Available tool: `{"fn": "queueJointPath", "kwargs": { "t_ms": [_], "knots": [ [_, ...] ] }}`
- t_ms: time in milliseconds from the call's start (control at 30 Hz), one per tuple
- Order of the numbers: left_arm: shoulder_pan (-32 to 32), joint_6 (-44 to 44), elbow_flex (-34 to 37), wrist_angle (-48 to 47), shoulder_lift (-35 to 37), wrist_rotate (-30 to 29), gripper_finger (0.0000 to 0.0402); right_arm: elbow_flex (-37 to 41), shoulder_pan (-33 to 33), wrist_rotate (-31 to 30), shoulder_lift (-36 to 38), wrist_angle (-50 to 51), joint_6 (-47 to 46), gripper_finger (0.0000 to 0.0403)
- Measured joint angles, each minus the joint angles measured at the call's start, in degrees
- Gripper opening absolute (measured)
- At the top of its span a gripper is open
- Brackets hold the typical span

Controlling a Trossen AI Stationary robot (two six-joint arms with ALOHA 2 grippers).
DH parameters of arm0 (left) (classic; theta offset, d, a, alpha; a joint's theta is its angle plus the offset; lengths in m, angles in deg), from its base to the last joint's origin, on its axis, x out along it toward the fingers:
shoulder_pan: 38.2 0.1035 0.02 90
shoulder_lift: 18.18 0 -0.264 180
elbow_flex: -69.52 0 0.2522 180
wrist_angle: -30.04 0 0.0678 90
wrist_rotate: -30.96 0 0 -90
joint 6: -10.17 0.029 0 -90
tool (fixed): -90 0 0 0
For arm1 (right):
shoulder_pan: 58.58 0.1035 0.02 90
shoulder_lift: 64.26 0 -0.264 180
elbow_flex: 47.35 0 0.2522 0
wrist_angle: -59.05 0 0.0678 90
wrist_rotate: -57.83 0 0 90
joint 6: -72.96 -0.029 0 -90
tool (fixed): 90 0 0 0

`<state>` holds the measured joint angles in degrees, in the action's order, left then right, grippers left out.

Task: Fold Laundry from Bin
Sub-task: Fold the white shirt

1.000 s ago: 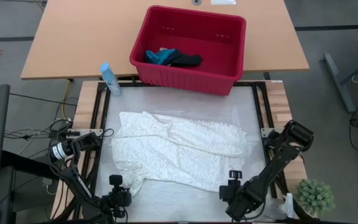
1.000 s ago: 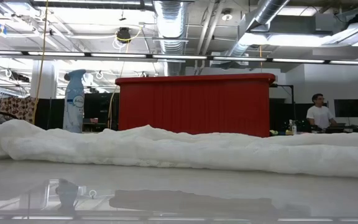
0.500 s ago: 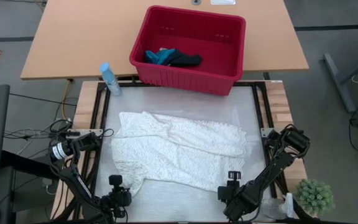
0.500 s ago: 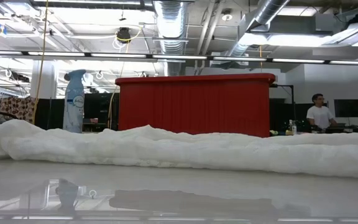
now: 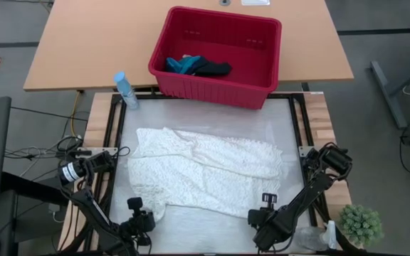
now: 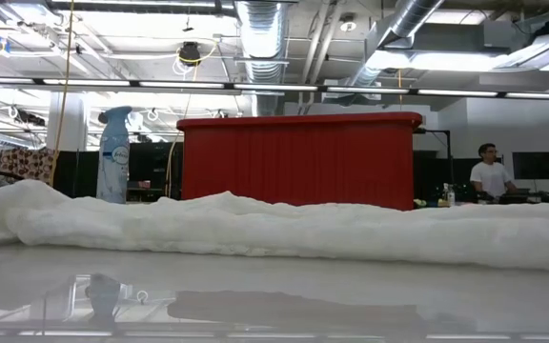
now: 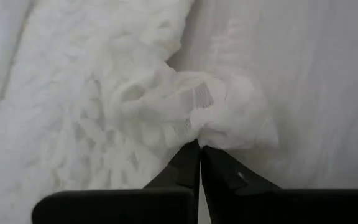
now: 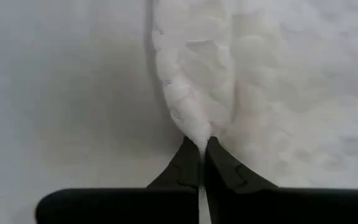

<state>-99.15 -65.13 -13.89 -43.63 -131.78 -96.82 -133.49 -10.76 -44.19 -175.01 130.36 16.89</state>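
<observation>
The large white lacy cloth [image 5: 205,174] of the laundry lies spread and rumpled on the table. My left gripper [image 5: 150,217] is at its near left corner and is shut on it [image 7: 200,149]. My right gripper [image 5: 258,216] is at its near right edge, shut on that too [image 8: 202,147]. The red bin [image 5: 216,53] stands on the wooden table beyond. A teal-blue item [image 5: 182,65] and a dark item [image 5: 212,68] lie in its left part. My left gripper pinches a bunched corner [image 7: 211,127] of the white cloth between its two fingertips, slanting down from the table's near side. The bunch puckers just ahead of the fingers; the cloth beyond it lies on the table. My right gripper pinches a narrow raised fold [image 8: 196,127] at the white cloth's near edge between its fingertips, coming steeply from above. The fold runs away from the fingers as a ridge, and the cloth to one side lies on the table.
A blue-capped spray bottle [image 5: 125,90] stands at the table's far left corner. A small potted plant [image 5: 360,224] sits beyond the near right corner. Bare table [image 5: 205,227] shows between the two grippers. A person [image 6: 490,171] stands far back in the room.
My right gripper has sunk a little toward the cloth's near right edge. The white cloth lies as it did.
</observation>
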Motion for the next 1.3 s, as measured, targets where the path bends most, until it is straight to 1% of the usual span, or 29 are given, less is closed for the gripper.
{"fn": "queueJointPath", "kwargs": {
  "t_ms": [67,200,467,700,833,1100,1300],
  "knots": [
    [0.09,-1.58,-1.40,-4.58,0.00,-0.28,0.0000,-1.59,-0.02,-0.63,-0.27,3.66,0.24,0.0021],
    [0.06,-5.55,-3.38,-10.88,0.00,-2.21,0.0000,-4.10,-0.12,-1.60,0.01,7.98,0.14,0.0021],
    [2.40,-7.88,-4.90,-19.52,0.02,-1.99,0.0000,-4.34,-2.39,-1.20,-0.03,11.33,-1.23,0.0021],
    [3.15,-14.07,-5.72,-30.04,0.07,-2.75,0.0000,-4.35,-4.61,-0.83,0.01,16.85,-4.96,0.0021],
    [3.28,-15.36,-5.42,-30.14,0.47,-6.00,0.0000,-4.35,-5.74,-0.47,0.03,17.08,-2.91,0.0021],
    [6.00,-15.78,-4.86,-30.05,1.86,-12.84,0.0000,-4.40,-7.49,-0.79,0.60,19.18,-1.02,0.0021],
    [9.65,-16.97,-2.90,-30.08,4.93,-15.14,0.0000,-4.40,-8.74,-4.71,5.66,19.71,-0.87,0.0021]
  ]
}}
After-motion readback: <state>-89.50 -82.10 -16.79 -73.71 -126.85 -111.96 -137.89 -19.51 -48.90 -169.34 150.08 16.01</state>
